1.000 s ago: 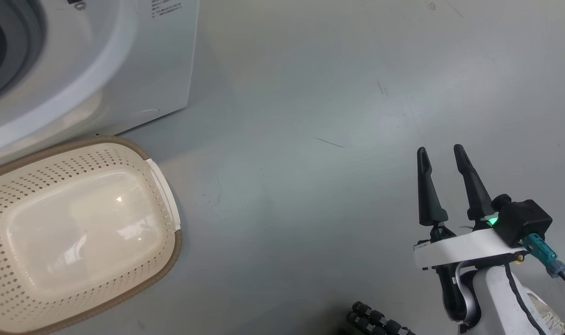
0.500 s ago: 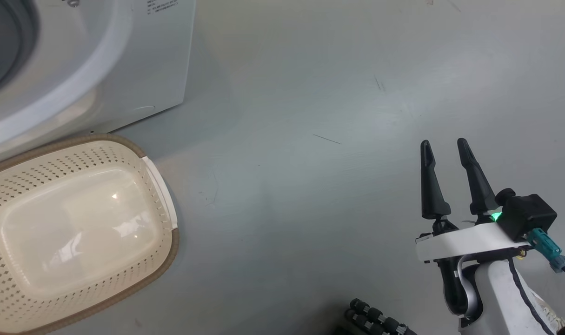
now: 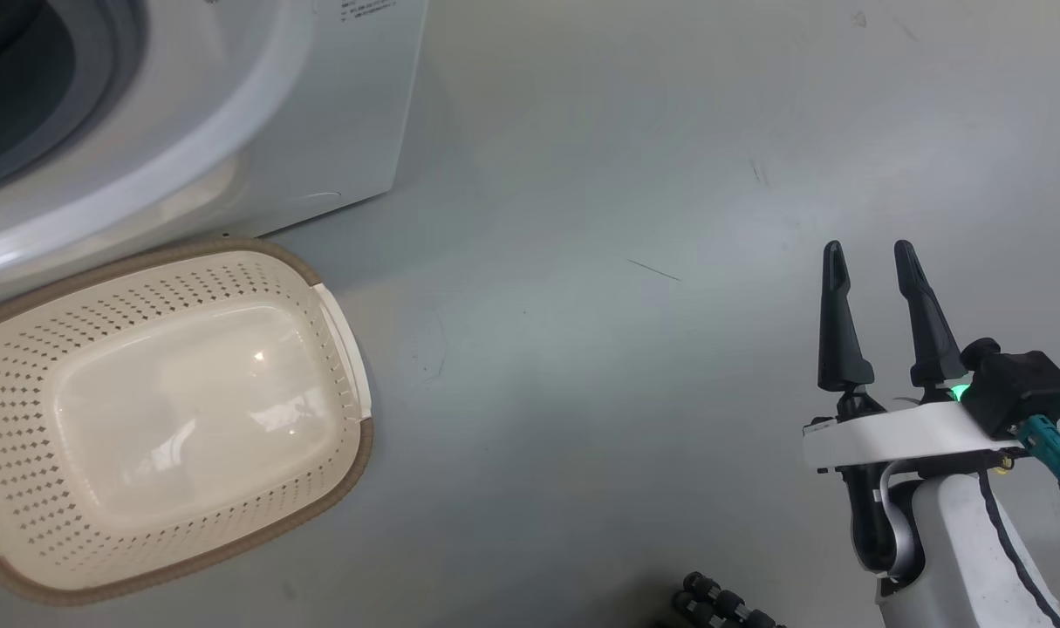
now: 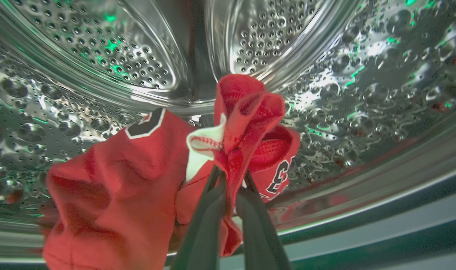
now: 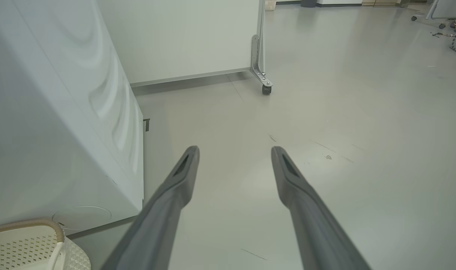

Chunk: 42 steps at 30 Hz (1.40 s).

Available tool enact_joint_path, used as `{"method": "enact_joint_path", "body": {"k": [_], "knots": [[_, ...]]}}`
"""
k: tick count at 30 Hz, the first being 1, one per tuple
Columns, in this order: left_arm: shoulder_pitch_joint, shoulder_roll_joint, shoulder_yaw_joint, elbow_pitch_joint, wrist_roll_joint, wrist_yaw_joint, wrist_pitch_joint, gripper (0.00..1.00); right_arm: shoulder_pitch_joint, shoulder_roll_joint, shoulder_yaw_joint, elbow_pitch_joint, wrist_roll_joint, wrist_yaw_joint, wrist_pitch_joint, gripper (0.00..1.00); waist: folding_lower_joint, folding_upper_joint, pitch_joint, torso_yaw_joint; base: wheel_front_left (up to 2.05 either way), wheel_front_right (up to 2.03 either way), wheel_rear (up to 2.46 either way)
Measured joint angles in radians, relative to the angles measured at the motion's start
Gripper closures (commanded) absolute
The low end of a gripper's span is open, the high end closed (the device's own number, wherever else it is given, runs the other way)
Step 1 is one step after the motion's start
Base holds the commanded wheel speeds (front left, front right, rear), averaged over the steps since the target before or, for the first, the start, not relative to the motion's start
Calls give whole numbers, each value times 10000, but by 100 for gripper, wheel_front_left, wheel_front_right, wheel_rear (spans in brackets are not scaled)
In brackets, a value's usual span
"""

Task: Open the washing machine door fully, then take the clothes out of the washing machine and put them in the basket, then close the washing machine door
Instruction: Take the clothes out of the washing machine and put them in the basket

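Note:
Inside the washing machine's perforated steel drum point(image 4: 100, 56), my left gripper point(image 4: 229, 176) is shut on a bunched fold of the red clothes point(image 4: 111, 195). The garment is red with white trim and dark numerals and hangs down to the left of the fingers. In the head view the white washing machine point(image 3: 338, 131) fills the top left, with the cream basket point(image 3: 359, 453) standing empty on the floor in front of it. My right gripper point(image 3: 870, 253) is open over bare floor at the lower right, holding nothing. The washing machine door is out of view.
Grey floor stretches to the right of the machine. A white partition on a caster point(image 5: 265, 89) stands behind the machine's side point(image 5: 44, 131). A black ribbed part point(image 3: 721, 606) shows at the bottom edge of the head view. The basket's corner point(image 5: 25, 243) is at the lower left.
The head camera has turned, so machine, basket and right gripper all sit further right in the picture. My right gripper stays open.

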Motion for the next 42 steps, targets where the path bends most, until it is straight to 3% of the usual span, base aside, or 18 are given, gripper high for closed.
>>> {"method": "enact_joint_path", "body": {"k": [21, 42], "knots": [[2655, -1478, 111, -1057, -77, 291, -3887, 100, 137, -59, -539, 286, -742, 163, 0, 0, 0, 0, -1236, 1338, 0, 0, 0], [5106, -2708, -585, -3856, 249, 506, -4113, 100, 1215, -299, -943, 424, -1116, 230, 0, 0, 0, 0, -2899, 2972, 0, 0, 0]]}}
